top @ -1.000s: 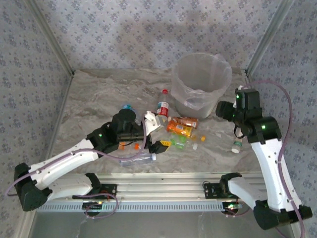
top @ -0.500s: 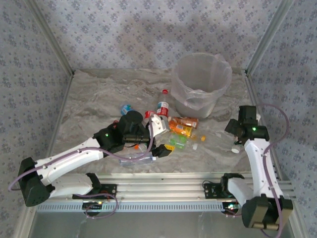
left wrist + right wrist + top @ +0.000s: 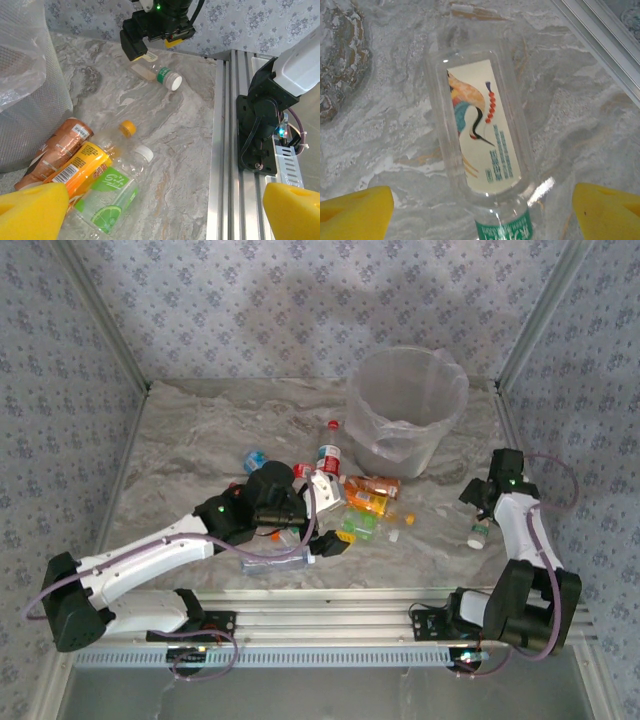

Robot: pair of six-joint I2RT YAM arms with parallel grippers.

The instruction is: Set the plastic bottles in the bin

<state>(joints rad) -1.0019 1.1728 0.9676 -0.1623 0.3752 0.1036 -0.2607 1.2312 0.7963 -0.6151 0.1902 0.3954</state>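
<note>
Several plastic bottles (image 3: 365, 502) lie in a pile on the marble table in front of the bin (image 3: 405, 405), a translucent bucket with a bag liner. My left gripper (image 3: 335, 517) is open at the pile's left side. Between its yellow pads (image 3: 30, 210) I see a lime-label bottle (image 3: 107, 192), with an orange-label bottle (image 3: 82, 167) beside it. Off to the right lies a lone bottle (image 3: 479, 534). My right gripper (image 3: 478, 512) hangs open just over it. In the right wrist view its crane label (image 3: 480, 145) shows, and the neck lies between the pads (image 3: 607, 212).
A red-capped bottle (image 3: 328, 455) stands behind the pile and a blue-capped one (image 3: 255, 457) lies to its left. A clear bottle (image 3: 275, 562) lies near the front rail (image 3: 330, 625). An orange cap (image 3: 128, 128) sits on the orange-label bottle. Frame posts and walls close in both sides.
My right arm swung from beside the bin forward and down onto the lone bottle, its jaws opening wider. My left gripper crept right, closer into the pile.
</note>
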